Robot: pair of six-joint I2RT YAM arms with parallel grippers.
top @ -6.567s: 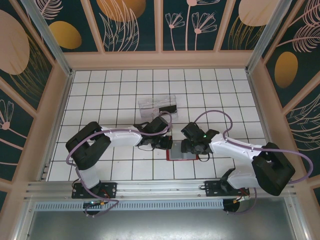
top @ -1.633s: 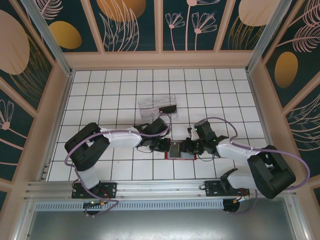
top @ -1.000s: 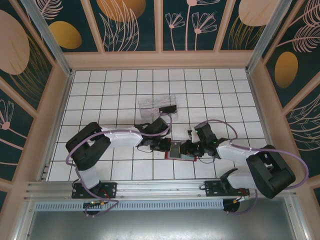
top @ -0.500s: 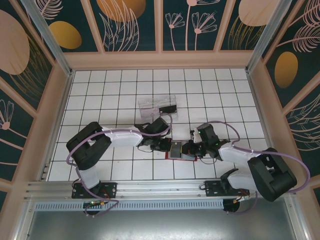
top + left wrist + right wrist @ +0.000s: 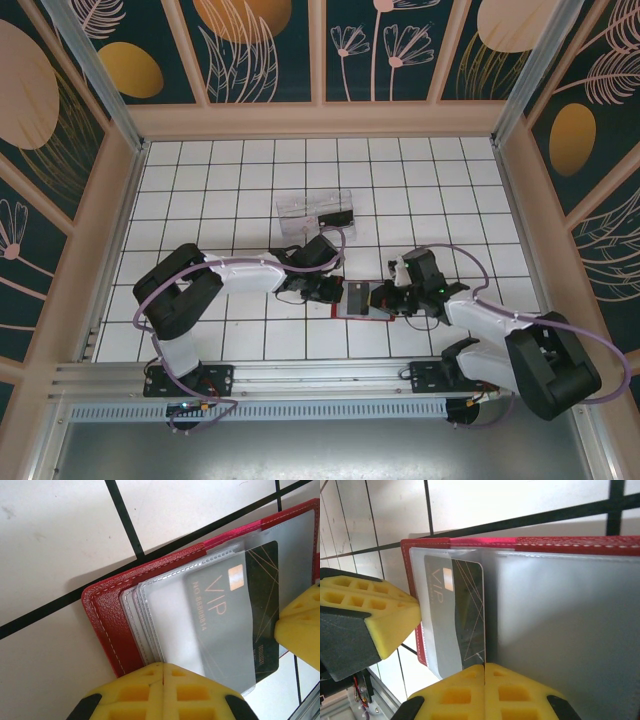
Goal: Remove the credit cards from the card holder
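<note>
The red stitched card holder [image 5: 102, 612] lies open on the white tiled counter [image 5: 50, 540]. The left tool [image 5: 162, 671], pressed together, pins its clear sleeves [image 5: 165, 605]. The right tool [image 5: 484, 669] pinches the half-exposed black VIP credit card [image 5: 261, 575]. Pull flat, straight along the sleeve.

Bright, even light falls from above on the white desk [image 5: 200, 180], with only soft grey shadows under the arms. Up close, the red card holder [image 5: 107, 625] just above the left end effector [image 5: 163, 672] looks sharp, but the yellow fingers [image 5: 200, 692] are a little blurry. Above the right end effector [image 5: 484, 672], a milky shine on the clear sleeve dulls the credit card [image 5: 470, 615].
</note>
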